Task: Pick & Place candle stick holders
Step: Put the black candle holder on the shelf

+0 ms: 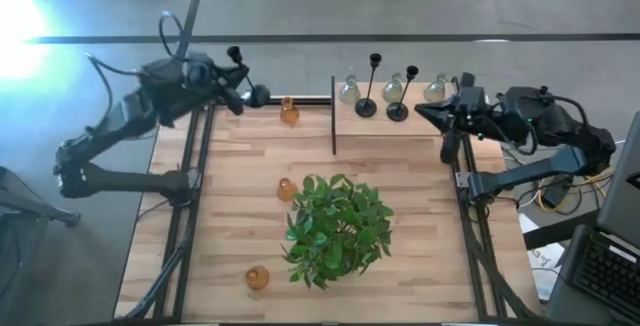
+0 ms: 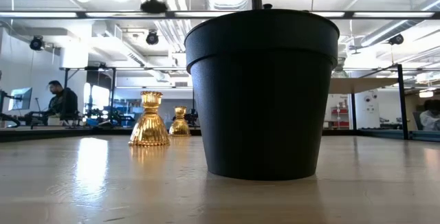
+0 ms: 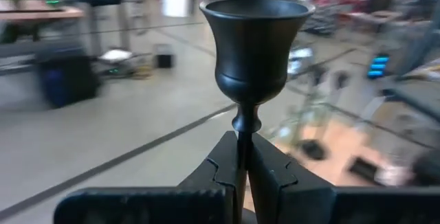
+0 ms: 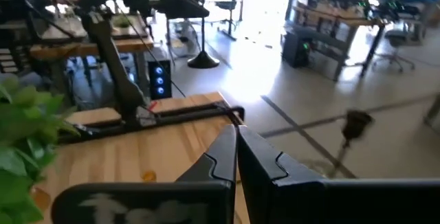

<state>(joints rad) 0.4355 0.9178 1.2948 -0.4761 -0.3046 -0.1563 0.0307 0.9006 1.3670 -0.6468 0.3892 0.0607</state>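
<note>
My left gripper (image 3: 242,176) is raised over the table's far left corner (image 1: 245,88), shut on a black candle stick holder (image 3: 254,52) with a thin stem. Two more black holders (image 1: 368,106) (image 1: 398,109) and three clear glass ones (image 1: 348,91) (image 1: 393,88) (image 1: 435,89) stand on their bases at the far right. Amber glass holders stand at the far edge (image 1: 289,113), mid-table (image 1: 286,189) and the near left (image 1: 257,278); two of them show in the low view (image 2: 149,121) (image 2: 180,122). My right gripper (image 4: 236,155) is shut and empty, raised at the far right (image 1: 422,111). My left gripper pinches the black holder's thin stem (image 3: 241,145) between its two fingers, just below the knob under the cup. The fingers come at it about level. The holder stands upright in the hold, cup above the fingers, lifted clear of the table.
A green leafy plant (image 1: 335,228) in a black pot (image 2: 265,93) fills the table's middle and near part. A thin black divider (image 1: 333,116) runs from the far edge toward the middle, left of the standing holders. Dark frame rails (image 1: 190,196) (image 1: 470,226) run along both table sides.
</note>
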